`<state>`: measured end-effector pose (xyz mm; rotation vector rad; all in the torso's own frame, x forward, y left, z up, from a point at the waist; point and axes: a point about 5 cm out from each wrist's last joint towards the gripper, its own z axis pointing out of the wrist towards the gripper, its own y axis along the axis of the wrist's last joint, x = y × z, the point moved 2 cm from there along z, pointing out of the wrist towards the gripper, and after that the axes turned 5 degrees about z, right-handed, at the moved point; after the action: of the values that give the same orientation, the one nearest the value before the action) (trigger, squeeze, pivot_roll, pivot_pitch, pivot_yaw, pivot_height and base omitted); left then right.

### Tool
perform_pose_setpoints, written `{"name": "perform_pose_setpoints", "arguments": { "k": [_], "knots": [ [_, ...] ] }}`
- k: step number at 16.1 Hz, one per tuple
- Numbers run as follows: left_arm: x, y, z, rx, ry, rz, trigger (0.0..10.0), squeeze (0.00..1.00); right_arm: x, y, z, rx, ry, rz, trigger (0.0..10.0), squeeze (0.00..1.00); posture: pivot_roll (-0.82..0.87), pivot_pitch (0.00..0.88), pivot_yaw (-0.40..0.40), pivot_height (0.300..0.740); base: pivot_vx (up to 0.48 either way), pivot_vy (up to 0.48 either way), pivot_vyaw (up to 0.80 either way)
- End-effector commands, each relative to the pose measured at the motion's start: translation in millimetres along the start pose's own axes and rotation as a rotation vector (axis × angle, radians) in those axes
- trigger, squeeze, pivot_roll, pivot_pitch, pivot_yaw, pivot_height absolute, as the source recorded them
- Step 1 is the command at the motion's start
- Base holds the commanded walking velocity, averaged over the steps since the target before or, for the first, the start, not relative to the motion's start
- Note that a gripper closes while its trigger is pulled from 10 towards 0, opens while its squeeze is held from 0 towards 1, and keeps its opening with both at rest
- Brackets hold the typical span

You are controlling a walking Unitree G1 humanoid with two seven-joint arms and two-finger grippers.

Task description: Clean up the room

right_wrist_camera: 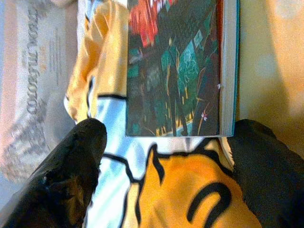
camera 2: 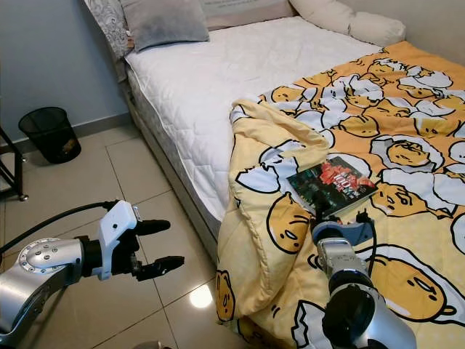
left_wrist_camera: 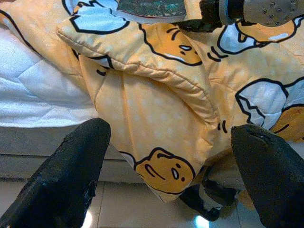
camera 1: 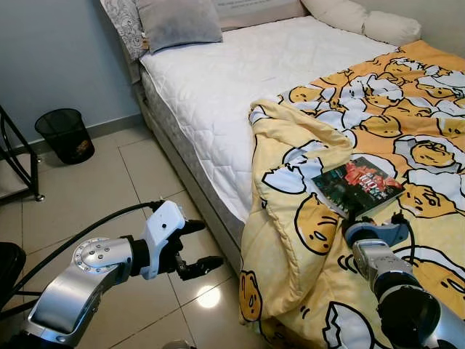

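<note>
A dark book (camera 1: 357, 185) with a red title lies flat on the yellow egg-print duvet (camera 1: 407, 109), near the duvet's folded-back edge. My right gripper (camera 1: 370, 218) hovers over the duvet just short of the book's near end. It is open, and in the right wrist view its two black fingers (right_wrist_camera: 71, 166) flank the book (right_wrist_camera: 175, 66) without touching it. My left gripper (camera 1: 207, 245) is open above the tiled floor beside the bed. It points at the duvet corner (left_wrist_camera: 156, 109) that hangs over the bed's side.
The white mattress (camera 1: 240, 73) is bare on its left half, with grey and white pillows (camera 1: 178, 22) at the head. A black mesh bin (camera 1: 64, 134) stands by the wall. A black metal frame (camera 1: 22, 167) is at the far left on the tiled floor.
</note>
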<state>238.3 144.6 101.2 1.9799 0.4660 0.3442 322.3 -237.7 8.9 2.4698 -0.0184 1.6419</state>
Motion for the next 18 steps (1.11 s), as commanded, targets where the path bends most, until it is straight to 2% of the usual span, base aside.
{"name": "perform_pose_setpoints", "arguments": {
  "k": [1, 6, 18],
  "knots": [
    [0.5, 3.7, -2.6, -0.013, 0.007, 0.02, 10.0, 0.76, 10.7, 1.7, 3.1, -0.028, 0.043, 0.023, 2.9, 0.0, 0.09, 0.0, 0.03, 0.74, 0.0, 0.0, 0.0],
    [1.1, 2.8, -1.3, -0.012, 0.007, 0.023, 10.0, 0.76, 13.2, -1.1, 4.1, -0.03, 0.05, 0.018, 0.0, 0.0, 0.09, 0.0, 0.032, 0.74, 0.0, 0.0, 0.0],
    [1.1, 6.0, 4.0, -0.021, 0.007, 0.026, 10.0, 0.76, 12.0, -0.3, 4.2, -0.025, 0.032, -0.013, 0.0, 0.0, 0.08, 0.0, 0.029, 0.74, 0.0, 0.0, 0.0]
  ]
}}
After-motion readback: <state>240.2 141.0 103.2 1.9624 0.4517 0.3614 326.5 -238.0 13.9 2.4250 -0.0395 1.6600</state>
